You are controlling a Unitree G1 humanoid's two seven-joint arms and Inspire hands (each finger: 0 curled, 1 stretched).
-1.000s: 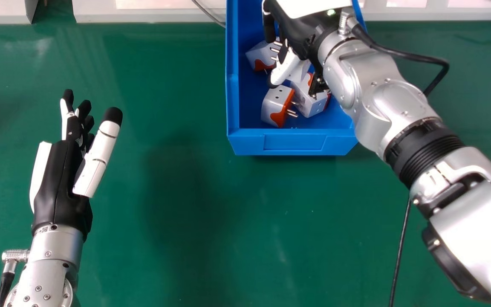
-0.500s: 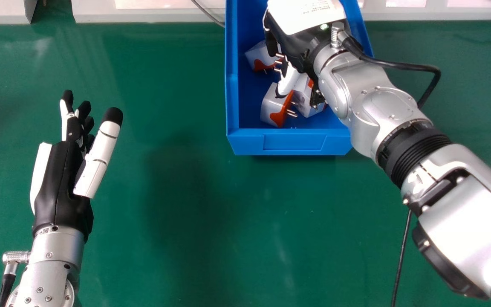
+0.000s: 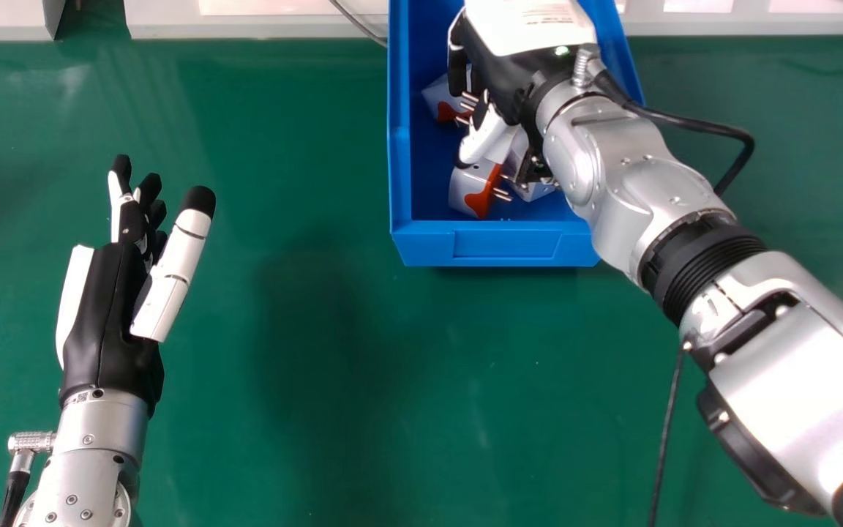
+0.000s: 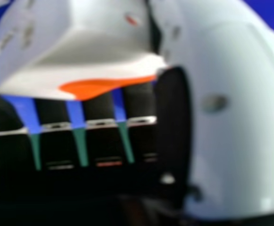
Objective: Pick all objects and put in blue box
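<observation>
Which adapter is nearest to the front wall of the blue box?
The lower left adapter, its orange side facing the view's right; other visible ones lie farther back.

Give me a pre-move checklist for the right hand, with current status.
1. Blue box upright on the table: ok.
2. Nearest plug adapter inside the box walls: ok.
3. Left hand clear of the box: ok, off to its left.
4. Right hand clear of the box: not ok, it is over the box interior among the adapters.
5. Right hand free of any adapter: cannot tell; one is right by its fingers and thumb, contact unclear.
</observation>
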